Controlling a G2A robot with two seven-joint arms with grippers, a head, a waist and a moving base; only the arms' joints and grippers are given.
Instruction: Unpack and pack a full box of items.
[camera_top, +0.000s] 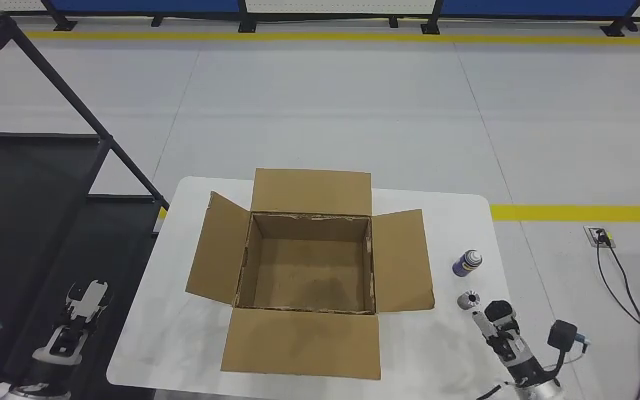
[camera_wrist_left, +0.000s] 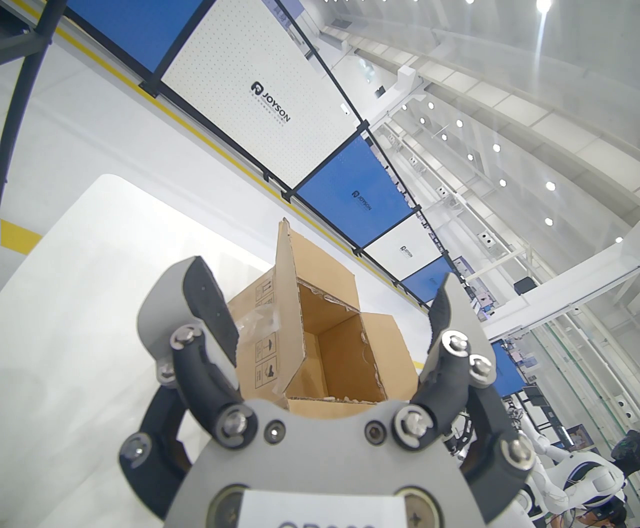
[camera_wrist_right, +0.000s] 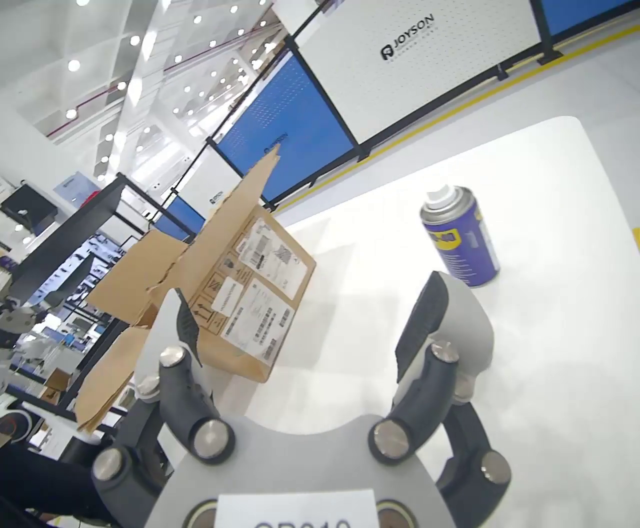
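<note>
Your open brown cardboard box (camera_top: 300, 342) sits empty mid-way across the white table (camera_top: 440, 210). To its right the blue spray can (camera_wrist_right: 462, 240) stands upright, long axis vertical, with a small silver cylinder (camera_top: 467, 300) just beside it. The right gripper (camera_wrist_right: 305, 295), jaws spread and empty, is nearest both. The left gripper (camera_wrist_left: 322, 280), likewise spread, is well apart.

White table (camera_top: 160, 300): open cardboard box (camera_top: 300, 342) centre; upright spray can (camera_top: 466, 262), small metal cylinder (camera_top: 467, 300) beside.

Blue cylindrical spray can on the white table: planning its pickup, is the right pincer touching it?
Apart. The top view shows bare white table between the right pincer and the blue cylindrical spray can.
</note>
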